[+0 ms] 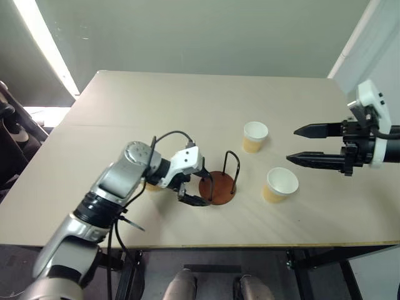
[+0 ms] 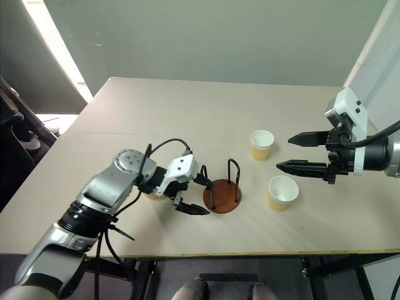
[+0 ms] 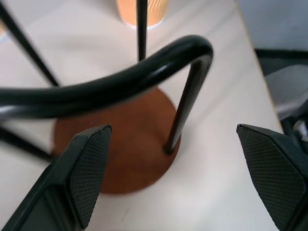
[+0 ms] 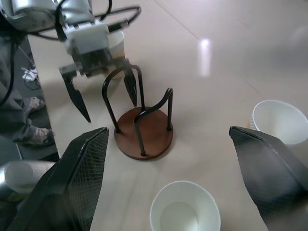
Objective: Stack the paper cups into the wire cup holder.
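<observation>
Nearby, tapered paper cups (image 1: pixel 255 137) flank the looped-wire cup holder (image 1: pixel 218 185).

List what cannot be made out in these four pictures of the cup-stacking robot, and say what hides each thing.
- Third paper cup: mostly hidden behind the left arm in the eye views; its top is hidden.
- Wire cup holder: left wrist view cuts off its far loops, and the near wire is blurred.
- Far paper cup: partly covered by a right gripper finger in the right wrist view.

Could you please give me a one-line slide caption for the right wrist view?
Open right gripper above two paper cups, facing the empty wire cup holder and open left gripper.
</observation>
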Controlling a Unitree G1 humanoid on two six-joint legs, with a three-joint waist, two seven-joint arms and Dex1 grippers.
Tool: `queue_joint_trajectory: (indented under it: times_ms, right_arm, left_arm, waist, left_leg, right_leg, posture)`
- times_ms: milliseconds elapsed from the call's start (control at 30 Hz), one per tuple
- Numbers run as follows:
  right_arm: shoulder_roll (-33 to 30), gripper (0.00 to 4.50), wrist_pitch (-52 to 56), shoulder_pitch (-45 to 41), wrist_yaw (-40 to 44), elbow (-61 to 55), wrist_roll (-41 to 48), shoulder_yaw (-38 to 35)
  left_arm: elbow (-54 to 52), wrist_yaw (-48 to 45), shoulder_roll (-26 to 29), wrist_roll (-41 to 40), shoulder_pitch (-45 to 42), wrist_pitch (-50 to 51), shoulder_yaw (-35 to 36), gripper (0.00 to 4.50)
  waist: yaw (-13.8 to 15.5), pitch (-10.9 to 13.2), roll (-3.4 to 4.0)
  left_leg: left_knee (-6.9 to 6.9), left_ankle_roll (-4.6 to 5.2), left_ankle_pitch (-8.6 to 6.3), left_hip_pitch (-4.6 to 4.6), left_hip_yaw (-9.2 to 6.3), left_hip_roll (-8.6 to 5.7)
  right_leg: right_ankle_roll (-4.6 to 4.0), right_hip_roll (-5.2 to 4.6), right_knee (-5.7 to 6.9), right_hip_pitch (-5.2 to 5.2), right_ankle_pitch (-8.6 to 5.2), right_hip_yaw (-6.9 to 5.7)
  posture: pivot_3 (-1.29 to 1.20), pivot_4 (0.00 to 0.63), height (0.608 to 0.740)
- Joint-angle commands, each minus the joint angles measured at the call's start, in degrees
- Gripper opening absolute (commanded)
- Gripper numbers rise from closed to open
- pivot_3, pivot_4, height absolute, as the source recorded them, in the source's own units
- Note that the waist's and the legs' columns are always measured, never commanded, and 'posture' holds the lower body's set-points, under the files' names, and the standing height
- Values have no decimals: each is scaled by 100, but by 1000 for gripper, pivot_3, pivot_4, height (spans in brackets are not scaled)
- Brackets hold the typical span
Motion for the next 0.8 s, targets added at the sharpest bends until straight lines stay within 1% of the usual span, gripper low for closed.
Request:
queue_joint_trajectory:
  times_ms: [33,100,233,300,433,567,667,733,800]
  right_arm:
    - [27,4166,-266,-192,113,71,-195,141]
    - [107,4166,-386,-303,143,123,-310,287]
    - [285,4166,-588,-562,197,274,-528,522]
    - [478,4166,-832,-835,189,455,-794,741]
    - [997,4166,-1248,-1603,348,1133,-1354,1321]
    - [1312,4166,-1650,-2041,607,1730,-1942,1768]
    - [1432,4166,-2125,-2209,826,2163,-2560,2197]
    - [1541,4166,-2392,-2308,966,2527,-2925,2441]
    - [1643,4166,-2886,-2402,1156,2941,-3441,2783]
  left_arm:
    - [-301,-4,256,5,-88,-101,282,4451]
    - [-359,17,431,74,-45,-165,338,4451]
    - [-526,-24,610,-81,6,-102,486,4451]
    - [-542,-55,699,-164,-15,-106,623,4451]
    - [-216,-155,816,-647,-394,128,1196,4451]
    - [-6,-112,985,-920,-630,412,1564,4451]
    - [35,-36,1150,-923,-621,475,1695,4451]
    - [7,-9,1341,-778,-463,348,1672,4451]
    - [8,49,1556,-575,-257,142,1657,4451]
  waist:
    - [-3,0,1]
    - [-6,0,1]
    - [-23,0,1]
    - [-33,0,1]
    - [-84,0,1]
    - [-103,-1,2]
    - [-99,-2,4]
    - [-112,-1,4]
    - [-136,-1,4]
  left_leg:
    - [0,1,-1,0,0,-1]
    - [0,2,-1,0,-2,-1]
    - [0,5,-3,-1,-4,0]
    - [-1,5,-5,0,-6,0]
    - [-2,6,-5,0,-6,5]
    - [-6,5,-6,-2,-6,22]
    - [-12,-1,-11,-2,-6,24]
    - [-11,-7,-15,-5,-7,27]
    - [-12,-10,-18,-6,-5,28]
  right_leg:
    - [0,0,0,0,0,0]
    - [-2,-2,0,0,-1,0]
    - [-6,-3,2,-4,-3,0]
    - [-8,-4,2,-4,-4,-2]
    - [-19,-5,8,-12,2,-8]
    - [-42,-3,9,-22,10,-25]
    - [-53,-4,10,-26,3,-27]
    - [-55,-4,9,-30,2,-29]
    - [-58,-4,9,-36,1,-28]
  posture:
    - [0,150,740]
    - [0,150,740]
    - [0,150,740]
    - [0,150,740]
    - [0,150,740]
    - [0,150,740]
    - [0,150,740]
    - [0,150,740]
    - [0,150,740]
